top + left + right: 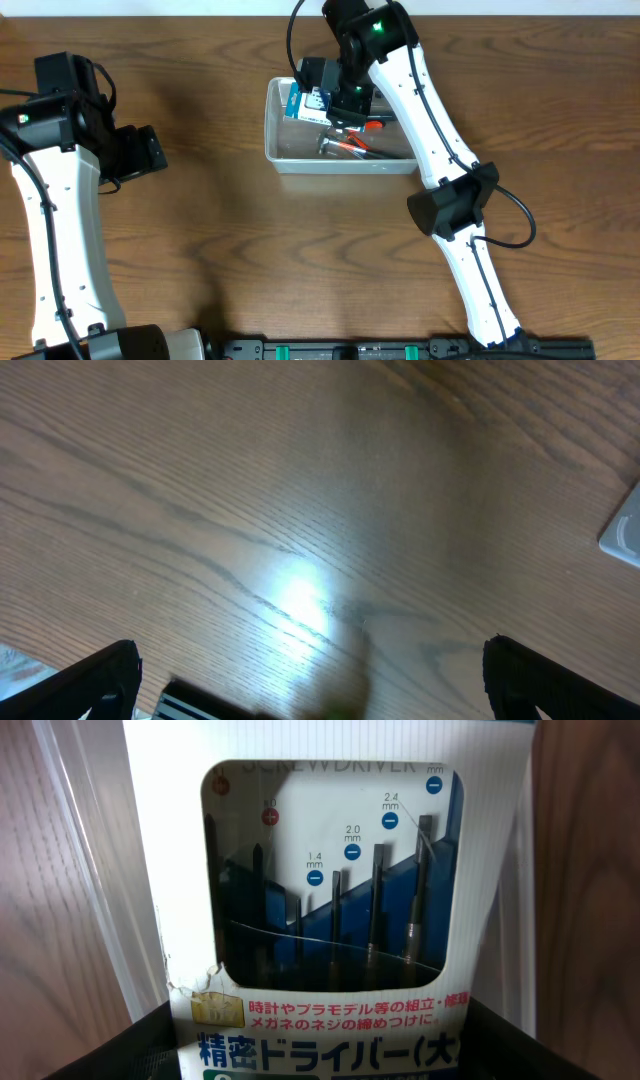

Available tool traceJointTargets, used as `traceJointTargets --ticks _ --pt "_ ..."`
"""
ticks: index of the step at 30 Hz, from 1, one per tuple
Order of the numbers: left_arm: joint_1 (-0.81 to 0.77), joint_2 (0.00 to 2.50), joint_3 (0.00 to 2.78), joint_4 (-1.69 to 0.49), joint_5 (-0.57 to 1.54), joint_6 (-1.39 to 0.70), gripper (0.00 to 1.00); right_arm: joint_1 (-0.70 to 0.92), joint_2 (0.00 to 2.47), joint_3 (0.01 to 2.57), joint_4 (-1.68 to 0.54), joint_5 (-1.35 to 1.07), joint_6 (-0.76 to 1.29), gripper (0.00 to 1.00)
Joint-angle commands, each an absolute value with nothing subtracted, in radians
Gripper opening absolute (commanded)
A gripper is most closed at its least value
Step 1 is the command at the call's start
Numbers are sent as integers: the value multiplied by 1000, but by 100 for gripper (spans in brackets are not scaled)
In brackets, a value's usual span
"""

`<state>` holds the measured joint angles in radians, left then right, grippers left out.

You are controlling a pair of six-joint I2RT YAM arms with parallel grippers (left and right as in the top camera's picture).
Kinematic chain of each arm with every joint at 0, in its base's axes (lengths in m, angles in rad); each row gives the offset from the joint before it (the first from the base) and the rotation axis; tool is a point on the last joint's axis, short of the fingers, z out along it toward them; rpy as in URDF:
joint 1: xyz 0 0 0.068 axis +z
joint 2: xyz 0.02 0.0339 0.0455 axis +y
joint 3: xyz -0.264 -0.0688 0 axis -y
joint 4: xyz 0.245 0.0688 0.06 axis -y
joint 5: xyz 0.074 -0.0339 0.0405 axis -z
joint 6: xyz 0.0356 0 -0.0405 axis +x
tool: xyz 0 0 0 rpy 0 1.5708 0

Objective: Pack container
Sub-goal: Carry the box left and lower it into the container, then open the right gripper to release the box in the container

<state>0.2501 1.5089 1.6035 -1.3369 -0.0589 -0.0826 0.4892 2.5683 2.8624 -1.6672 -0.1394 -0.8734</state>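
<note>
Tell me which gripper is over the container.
The right gripper, above the clear container and its screwdriver pack; the left gripper is off over the wooden table.

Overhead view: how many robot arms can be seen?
2. The left arm is at the table's left side, apart from the container; the right arm reaches from lower right over the container. None appear hidden.

**Container half blocked, open table around**

The right arm (420,110) overhangs the container (340,165) from twelve to three o'clock. A screwdriver pack (305,102) fills its ten o'clock corner, and red-handled tools (355,147) its middle. Its seven o'clock corner and the table (250,260) beyond lie bare.
</note>
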Motion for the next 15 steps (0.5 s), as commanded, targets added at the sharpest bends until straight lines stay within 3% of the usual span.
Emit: traceJointTargets --ticks 1,15 --pt "254 1500 1626 -1342 -60 -88 98 483 2531 2840 -1669 -167 -918 62" --pt "254 1500 1626 -1342 -60 -88 98 455 2531 2667 -1635 -217 -952 70"
